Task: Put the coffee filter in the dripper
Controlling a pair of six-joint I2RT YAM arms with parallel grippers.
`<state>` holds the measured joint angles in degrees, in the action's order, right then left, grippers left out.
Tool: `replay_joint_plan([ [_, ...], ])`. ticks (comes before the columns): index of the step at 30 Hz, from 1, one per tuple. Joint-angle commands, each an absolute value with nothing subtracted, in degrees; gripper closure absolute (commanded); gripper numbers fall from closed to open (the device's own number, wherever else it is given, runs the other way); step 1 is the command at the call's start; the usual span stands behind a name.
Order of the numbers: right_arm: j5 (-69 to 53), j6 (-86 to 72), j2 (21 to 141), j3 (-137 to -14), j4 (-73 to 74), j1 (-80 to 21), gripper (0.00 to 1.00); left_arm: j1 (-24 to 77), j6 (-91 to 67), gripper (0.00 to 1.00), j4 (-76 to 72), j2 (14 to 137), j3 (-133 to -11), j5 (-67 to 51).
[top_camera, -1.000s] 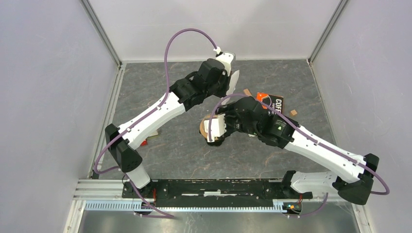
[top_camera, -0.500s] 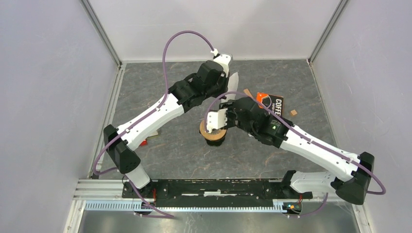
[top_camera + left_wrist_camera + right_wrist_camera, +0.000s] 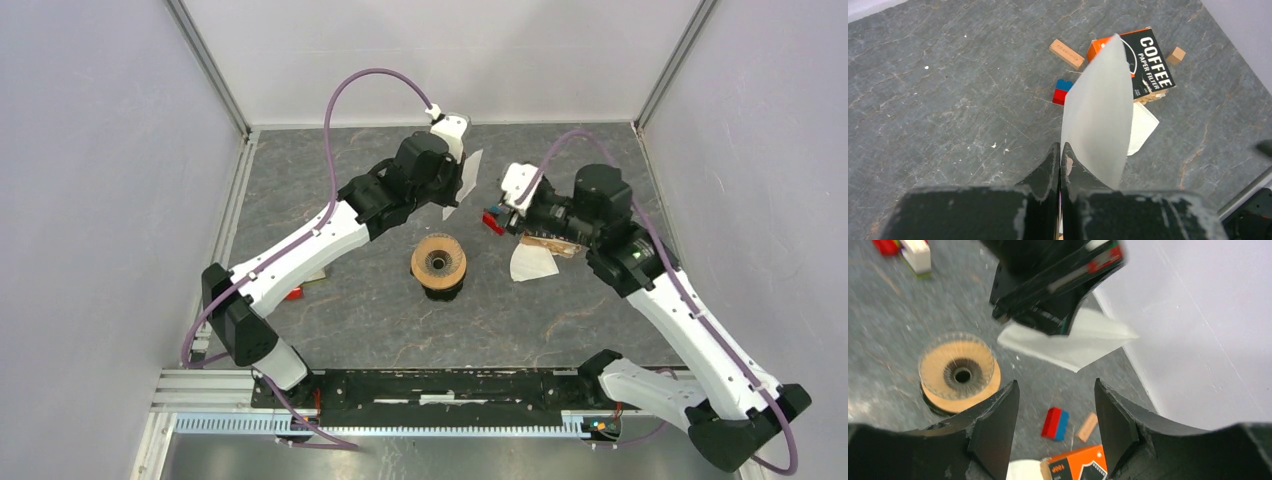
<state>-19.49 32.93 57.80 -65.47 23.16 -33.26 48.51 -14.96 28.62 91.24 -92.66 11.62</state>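
The dripper [image 3: 438,262], a clear ribbed glass cone with a light-brown wooden collar, stands mid-table on a dark cup; it also shows in the right wrist view [image 3: 935,371]. My left gripper [image 3: 455,186] is shut on the lower edge of the coffee filter [image 3: 467,176], thin white paper held in the air behind the dripper. In the left wrist view the coffee filter [image 3: 1098,107] rises from the shut left gripper [image 3: 1060,146]. My right gripper [image 3: 503,205] is open and empty, right of the filter. In the right wrist view the filter [image 3: 1083,340] hangs beyond the right gripper [image 3: 1055,385].
A second, flat-folded white filter [image 3: 530,262] lies right of the dripper. Beside it are a black-and-orange coffee filter box [image 3: 1148,65], a red-and-blue brick [image 3: 1062,91], a wooden block [image 3: 1066,53] and a small wooden cube [image 3: 1177,54]. Small blocks [image 3: 300,285] lie left. Walls enclose the table.
My right gripper has left the dripper, moved back and to the right, and now stands open. The dripper and the flat filter are uncovered. My left gripper has shifted slightly, still holding the filter.
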Motion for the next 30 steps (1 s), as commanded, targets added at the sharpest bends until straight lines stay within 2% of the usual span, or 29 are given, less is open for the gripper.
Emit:
replay_joint_plan([
  [1, -27.75, 17.96, 57.85, -71.89, 17.49, -29.19, 0.36, 49.23, -9.69, 0.98, 23.72, 88.28, -90.70, 13.59],
  [8, -20.49, 6.70, 63.05, -76.46, 15.06, -25.74, 0.30, 51.85, -6.25, 0.98, 22.09, 87.57, -88.71, 17.33],
  [14, -15.83, 6.21, 66.12, -75.49, 14.50, -25.48, 0.30, 52.84, -4.69, 0.98, 21.71, 87.00, -88.33, 18.74],
  [30, -19.24, 3.47, 68.18, -71.82, 12.10, -24.96, 0.32, 54.23, -2.38, 0.98, 21.27, 87.00, -88.24, 19.23],
])
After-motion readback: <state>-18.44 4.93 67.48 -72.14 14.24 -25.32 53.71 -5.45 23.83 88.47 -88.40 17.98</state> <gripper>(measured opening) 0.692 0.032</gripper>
